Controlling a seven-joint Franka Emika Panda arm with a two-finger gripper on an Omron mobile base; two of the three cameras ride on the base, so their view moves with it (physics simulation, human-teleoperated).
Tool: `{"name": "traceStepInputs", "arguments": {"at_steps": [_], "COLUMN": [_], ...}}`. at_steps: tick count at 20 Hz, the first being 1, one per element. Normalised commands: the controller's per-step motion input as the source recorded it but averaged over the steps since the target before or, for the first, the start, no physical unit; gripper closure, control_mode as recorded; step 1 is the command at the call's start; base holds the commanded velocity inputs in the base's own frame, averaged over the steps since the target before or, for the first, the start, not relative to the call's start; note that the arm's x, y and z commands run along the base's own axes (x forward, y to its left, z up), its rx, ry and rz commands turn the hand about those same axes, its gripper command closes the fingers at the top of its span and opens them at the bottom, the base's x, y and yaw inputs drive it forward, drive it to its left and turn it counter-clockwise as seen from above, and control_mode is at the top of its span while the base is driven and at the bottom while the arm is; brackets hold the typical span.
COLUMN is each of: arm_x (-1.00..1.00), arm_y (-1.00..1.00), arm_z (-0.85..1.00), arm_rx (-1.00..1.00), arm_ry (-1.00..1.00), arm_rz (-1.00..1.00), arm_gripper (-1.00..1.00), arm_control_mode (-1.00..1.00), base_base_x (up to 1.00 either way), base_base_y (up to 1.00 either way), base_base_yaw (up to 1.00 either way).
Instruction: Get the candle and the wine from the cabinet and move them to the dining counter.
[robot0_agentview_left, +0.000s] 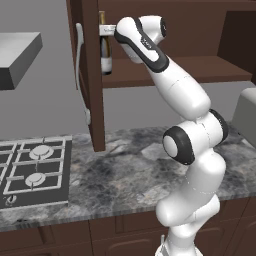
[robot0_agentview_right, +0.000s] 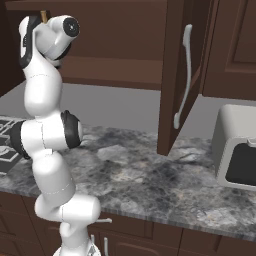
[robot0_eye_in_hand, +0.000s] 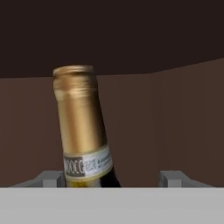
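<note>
We reach into the cabinet (robot0_agentview_left: 150, 80) with our gripper (robot0_eye_in_hand: 111, 177) open around the wine (robot0_eye_in_hand: 83, 131), not squeezing yet, so nothing has moved out.

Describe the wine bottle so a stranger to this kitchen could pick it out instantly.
Find the dark wooden wall cabinet standing open above the marbled counter, right of the stove. On its inner shelf, just behind the door edge, stands the wine: a tall dark bottle with gold foil neck and pale label.
</note>
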Motion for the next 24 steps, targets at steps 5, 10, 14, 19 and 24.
{"name": "traceStepInputs", "arguments": {"at_steps": [5, 10, 14, 19, 24], "arm_x": [0.0, 0.0, 0.0, 0.0, -0.06], "arm_y": [0.0, 0.0, 0.0, 0.0, 0.0], "arm_z": [0.0, 0.0, 0.0, 0.0, 0.0], "arm_rx": [0.0, 0.0, 0.0, 0.0, 0.0], "arm_ry": [0.0, 0.0, 0.0, 0.0, 0.0], "arm_rz": [0.0, 0.0, 0.0, 0.0, 0.0], "arm_gripper": [1.0, 1.0, 1.0, 1.0, 1.0], "arm_control_mode": [-1.0, -1.0, -1.0, -1.0, -1.0], "base_base_x": [0.0, 0.0, 0.0, 0.0, 0.0], "base_base_y": [0.0, 0.0, 0.0, 0.0, 0.0], "base_base_yaw": [0.0, 0.0, 0.0, 0.0, 0.0]}}
